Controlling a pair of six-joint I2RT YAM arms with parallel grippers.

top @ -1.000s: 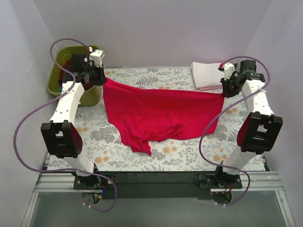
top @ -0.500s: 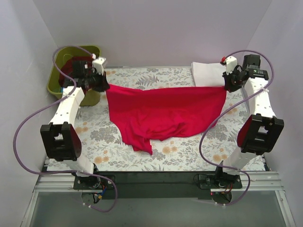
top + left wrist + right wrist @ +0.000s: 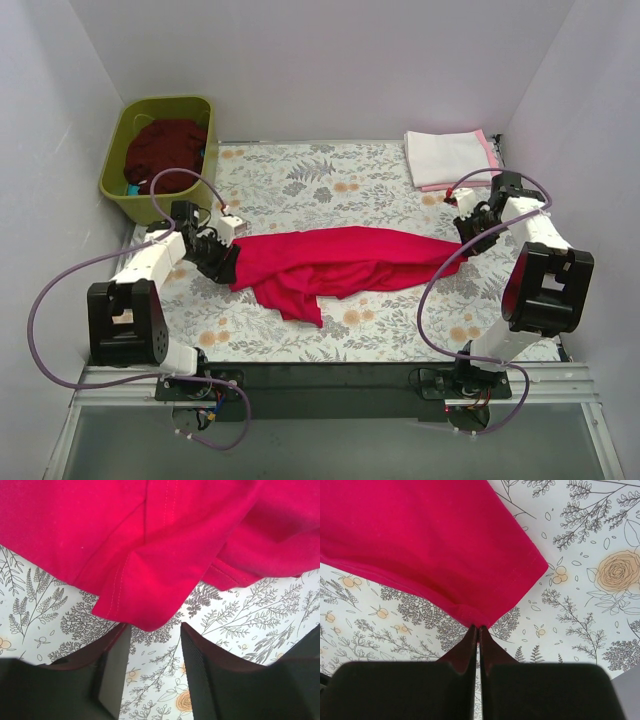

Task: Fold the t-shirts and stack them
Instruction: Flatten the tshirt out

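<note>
Left claw: spread; red t-shirt corner lies loose just above its fingers, mid-frame.
Right claw: pressed together, pinching red t-shirt's other corner.

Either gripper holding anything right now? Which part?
Right gripper pinches the red t-shirt by a hem corner; left gripper is open, holding nothing.

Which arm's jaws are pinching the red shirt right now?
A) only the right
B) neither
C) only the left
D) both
A: the right gripper has its jaws shut on a corner of the red shirt, while the left gripper has its jaws apart, with the cloth lying loose in front of them.
</note>
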